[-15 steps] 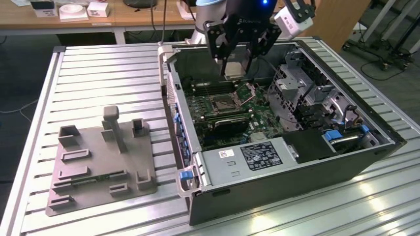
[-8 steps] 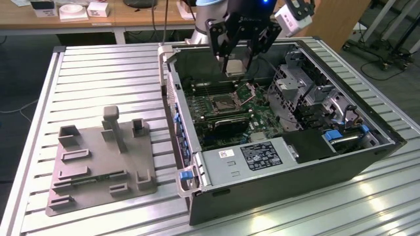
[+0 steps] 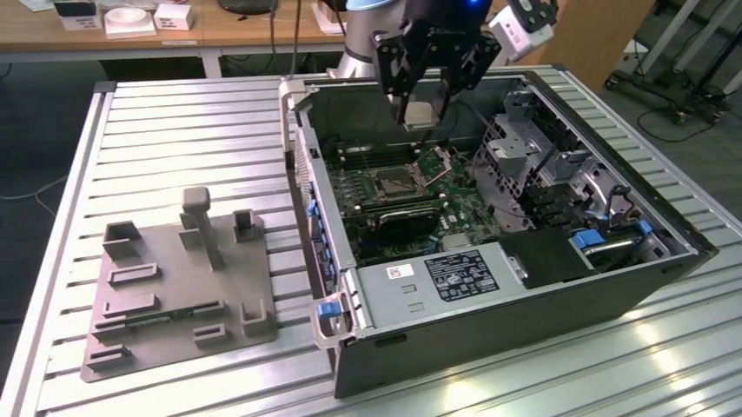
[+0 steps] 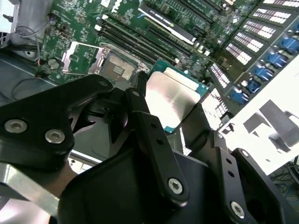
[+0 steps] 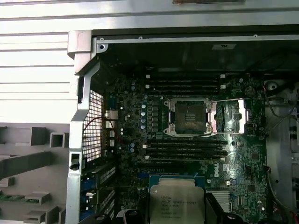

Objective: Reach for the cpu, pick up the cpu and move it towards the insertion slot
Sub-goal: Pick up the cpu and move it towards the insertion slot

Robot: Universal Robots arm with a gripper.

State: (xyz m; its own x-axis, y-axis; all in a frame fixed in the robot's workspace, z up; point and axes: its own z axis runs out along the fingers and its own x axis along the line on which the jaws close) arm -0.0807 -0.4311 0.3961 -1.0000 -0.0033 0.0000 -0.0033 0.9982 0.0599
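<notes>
Cpu (image 4: 174, 97): thin, stiff, light plate, slick metal top, likely fragile underside; best held by opposite edges. Pinched edgewise in the claw (image 3: 420, 111), above the open case, short of the slot (image 5: 188, 116).

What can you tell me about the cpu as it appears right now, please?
The cpu is a small flat square chip with a silvery-grey metal top and a thin greenish edge around it. It is clamped between the gripper's black fingers, lifted off any surface and held above the open computer case. In the first wrist view its lid faces the camera, with the insertion slot lying open on the motherboard beyond it. It has not reached the slot.
</notes>
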